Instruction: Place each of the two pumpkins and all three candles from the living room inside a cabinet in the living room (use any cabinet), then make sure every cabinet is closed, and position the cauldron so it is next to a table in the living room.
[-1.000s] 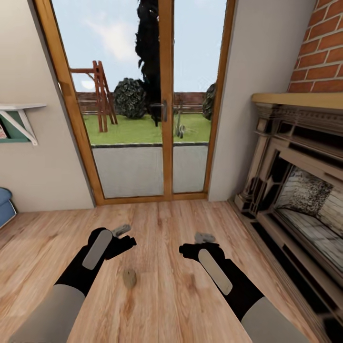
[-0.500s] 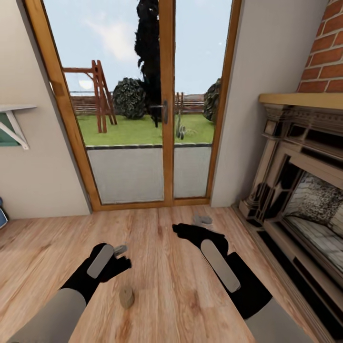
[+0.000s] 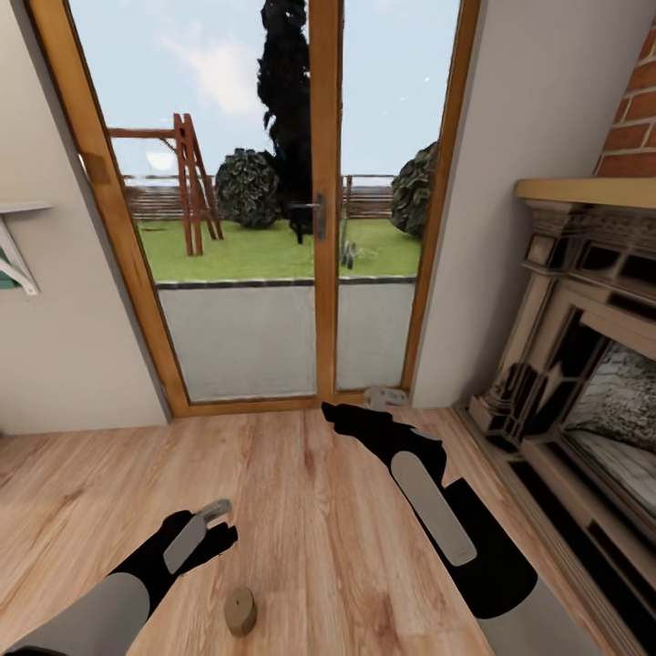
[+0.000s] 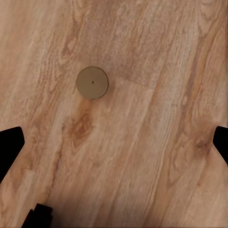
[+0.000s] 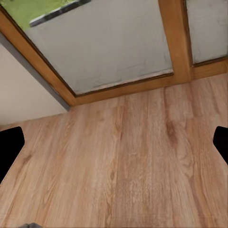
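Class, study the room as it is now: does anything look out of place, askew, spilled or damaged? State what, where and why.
One thing stands out: a candle stands alone on the bare wooden floor, in the open before the glass doors, just ahead of the left gripper. It is upright and looks undamaged in the left wrist view. Nothing is spilled or broken.

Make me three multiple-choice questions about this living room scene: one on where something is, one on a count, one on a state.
1. Where does the candle stand?
A. on the wooden floor
B. on the mantel
C. on a wall shelf

2. How many candles are in view?
A. three
B. one
C. two

3. What state is the left end effector in?
A. shut on the candle
B. shut on a pumpkin
C. open, holding nothing

Answers:
1. A: it sits upright on the floor planks near the left arm.
2. B: a single tan cylinder shows.
3. C: in the left wrist view both fingertips stand wide apart above the candle.
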You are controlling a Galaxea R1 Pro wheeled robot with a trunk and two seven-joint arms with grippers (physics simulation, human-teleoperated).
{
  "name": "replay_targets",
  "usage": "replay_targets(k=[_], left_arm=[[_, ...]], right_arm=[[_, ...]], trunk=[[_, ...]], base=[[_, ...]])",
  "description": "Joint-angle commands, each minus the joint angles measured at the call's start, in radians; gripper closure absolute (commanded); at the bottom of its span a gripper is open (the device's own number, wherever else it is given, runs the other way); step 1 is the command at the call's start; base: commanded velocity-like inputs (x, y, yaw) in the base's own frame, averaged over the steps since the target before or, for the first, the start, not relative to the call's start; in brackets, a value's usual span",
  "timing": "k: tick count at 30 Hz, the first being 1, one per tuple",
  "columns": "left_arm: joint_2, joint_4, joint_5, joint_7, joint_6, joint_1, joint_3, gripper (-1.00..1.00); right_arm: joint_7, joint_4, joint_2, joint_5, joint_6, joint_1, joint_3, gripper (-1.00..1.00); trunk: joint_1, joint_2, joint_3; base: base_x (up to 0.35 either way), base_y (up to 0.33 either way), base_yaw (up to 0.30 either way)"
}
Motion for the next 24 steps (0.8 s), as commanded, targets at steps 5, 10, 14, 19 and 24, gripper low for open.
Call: replay_targets(k=[5, 10, 14, 19, 24], left_arm=[[0.003, 0.055, -0.007, -0.004, -0.067, 0.0, -0.007, -1.0], [0.001, 0.14, -0.007, -0.013, -0.178, 0.0, -0.008, -1.0], [0.0, 0.174, -0.01, -0.015, -0.192, 0.0, -0.008, -1.0], [0.003, 0.18, -0.009, -0.016, -0.193, 0.0, -0.008, -1.0], [0.004, 0.181, 0.0, -0.016, -0.192, 0.0, -0.008, -1.0]], right_arm=[[-0.01, -0.005, 0.0, -0.002, 0.0, 0.0, 0.003, -1.0], [-0.01, -0.006, 0.0, -0.003, 0.005, 0.001, 0.004, -1.0], [-0.01, -0.006, -0.001, -0.004, 0.021, 0.001, 0.002, -1.0], [-0.01, -0.006, -0.001, -0.011, 0.024, 0.001, 0.001, -1.0], [-0.006, -0.005, -0.001, -0.014, 0.023, 0.001, 0.0, -1.0]], trunk=[[0.001, -0.001, -0.001], [0.001, -0.001, -0.001], [0.001, -0.001, -0.001], [0.001, -0.001, -0.001], [0.001, -0.001, -0.001]], base=[[0.337, 0.074, 0.0], [0.338, 0.037, 0.0], [0.338, 0.086, 0.0], [0.329, 0.134, 0.0], [0.174, 0.261, 0.0]])
